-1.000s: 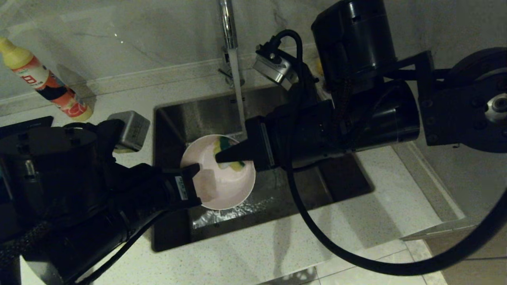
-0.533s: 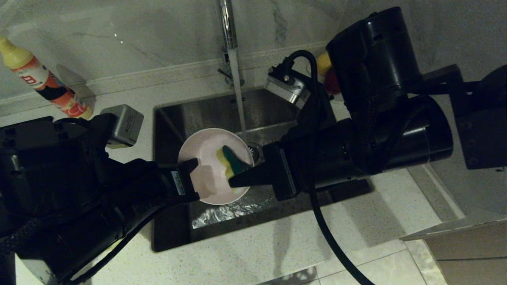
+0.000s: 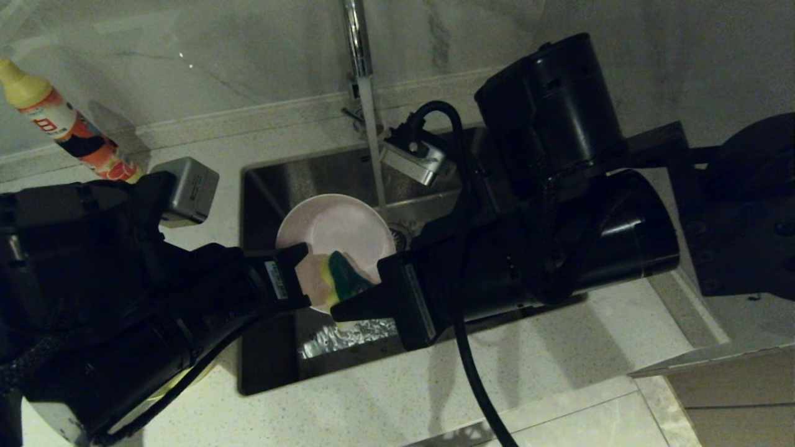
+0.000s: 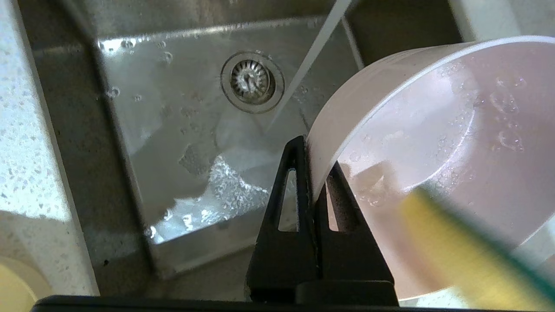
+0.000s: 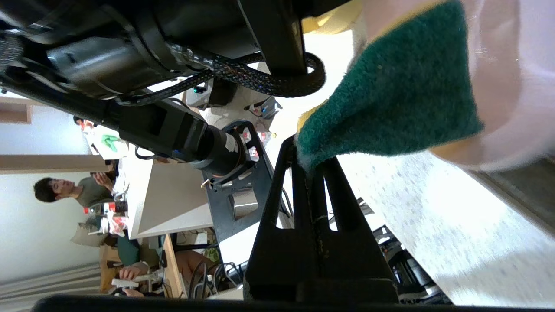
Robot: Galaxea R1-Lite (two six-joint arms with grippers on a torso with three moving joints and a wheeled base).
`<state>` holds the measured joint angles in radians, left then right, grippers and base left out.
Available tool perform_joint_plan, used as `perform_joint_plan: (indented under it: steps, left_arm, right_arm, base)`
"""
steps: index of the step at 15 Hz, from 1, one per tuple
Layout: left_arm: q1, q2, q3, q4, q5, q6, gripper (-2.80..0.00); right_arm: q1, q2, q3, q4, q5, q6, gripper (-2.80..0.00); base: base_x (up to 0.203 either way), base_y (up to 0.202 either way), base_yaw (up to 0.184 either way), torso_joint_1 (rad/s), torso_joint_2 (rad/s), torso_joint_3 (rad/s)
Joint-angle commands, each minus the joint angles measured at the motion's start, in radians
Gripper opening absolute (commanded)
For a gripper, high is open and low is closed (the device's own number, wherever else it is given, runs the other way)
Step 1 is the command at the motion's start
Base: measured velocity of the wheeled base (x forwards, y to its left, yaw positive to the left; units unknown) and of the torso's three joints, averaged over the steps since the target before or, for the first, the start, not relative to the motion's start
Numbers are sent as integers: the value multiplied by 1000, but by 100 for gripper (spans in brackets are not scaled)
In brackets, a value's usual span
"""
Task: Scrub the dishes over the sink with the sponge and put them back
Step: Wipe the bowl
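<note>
Over the sink (image 3: 292,180) my left gripper (image 3: 299,268) is shut on the near rim of the pale pink bowl (image 3: 338,226), which is tilted with its inside facing up. In the left wrist view the rim (image 4: 347,108) sits between the closed fingers of the left gripper (image 4: 314,158). My right gripper (image 3: 338,308) is shut on one end of the sponge (image 3: 343,278), green face up, pressed against the bowl's inner wall near the left fingers. The right wrist view shows the sponge (image 5: 399,95) pinched in the right gripper (image 5: 308,158) against the bowl (image 5: 511,78).
Water runs from the chrome tap (image 3: 355,37) past the bowl's far edge toward the drain (image 4: 251,82). A detergent bottle (image 3: 68,124) stands at the back left of the counter (image 3: 404,391). A pale yellow rounded rim (image 4: 13,281) shows on the counter beside the sink.
The right gripper has dragged the sponge from the far side of the bowl across to the near rim, close to the left fingers. The left gripper and bowl have barely shifted.
</note>
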<state>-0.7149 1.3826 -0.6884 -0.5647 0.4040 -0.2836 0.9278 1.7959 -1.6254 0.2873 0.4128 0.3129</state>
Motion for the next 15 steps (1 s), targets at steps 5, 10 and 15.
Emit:
perform_joint_plan:
  steps: [5, 10, 15]
  left_arm:
    - [0, 6, -19, -3, -2, -5, -280]
    - [0, 0, -7, -3, 1, -6, -280]
    - [0, -11, 1, -3, 6, -6, -280]
  right_arm:
    - [5, 94, -61, -14, 3, 4, -280]
    - [-4, 77, -68, -13, 1, 6, -280]
    - [-93, 43, -62, -10, 1, 6, -280]
  base:
    - [0, 0, 0, 0, 0, 0]
    - [0, 0, 0, 0, 0, 0]
    - [0, 0, 0, 0, 0, 0]
